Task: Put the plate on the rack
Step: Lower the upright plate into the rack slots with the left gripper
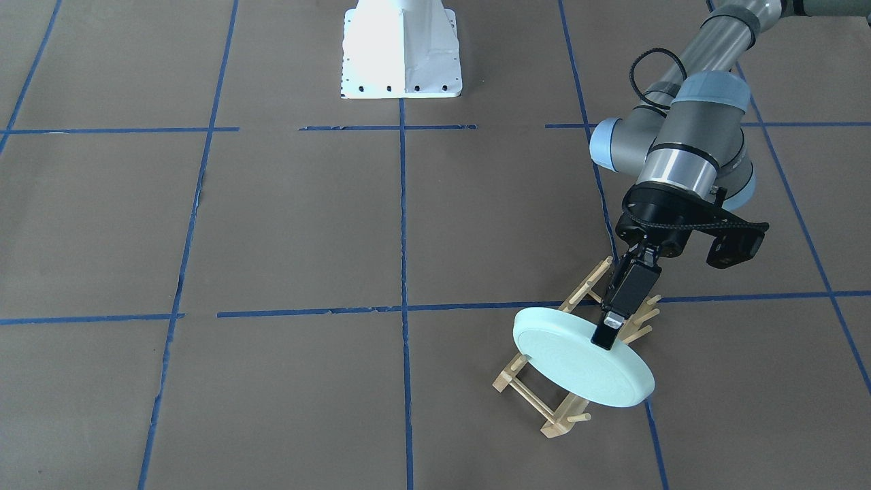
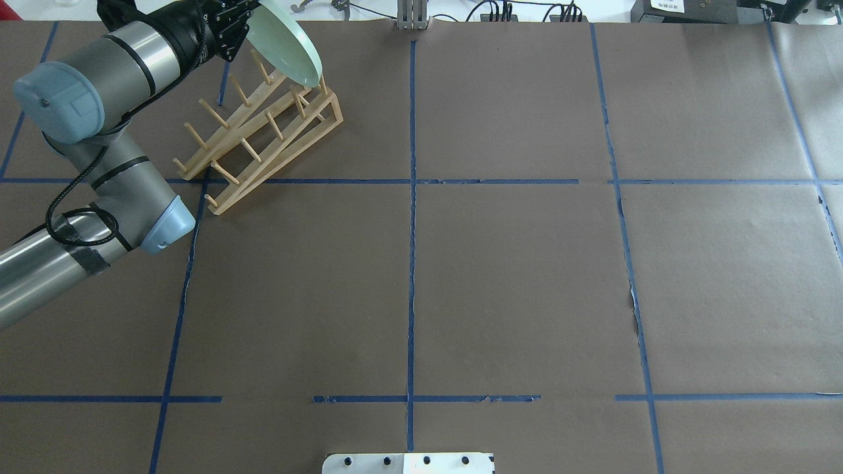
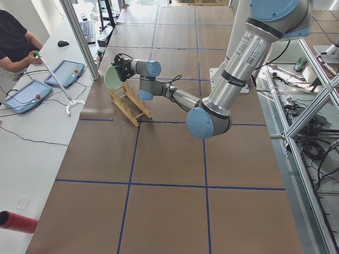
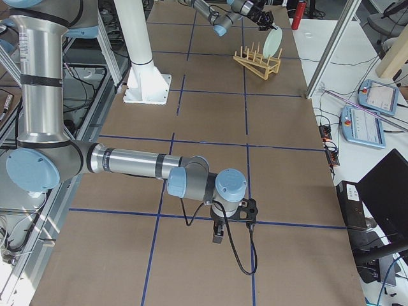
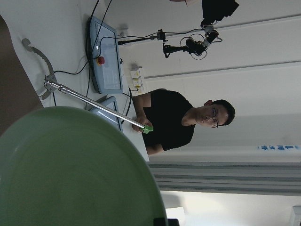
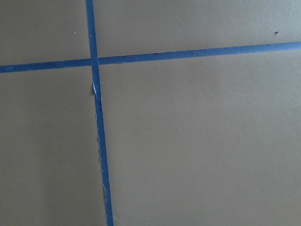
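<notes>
A: What does the plate [image 1: 578, 364] hide?
B: The middle of the rack [image 1: 552, 425], beneath it.
A: And the right gripper [image 4: 217, 236]?
B: Well apart from the plate, too small to judge its jaws.

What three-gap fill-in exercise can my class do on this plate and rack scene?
1. The robot's ____ pincer grips the plate by its rim.
2. The rack is made of ____.
3. The tape lines on the table are ____.
Missing words: left; wood; blue.
</notes>
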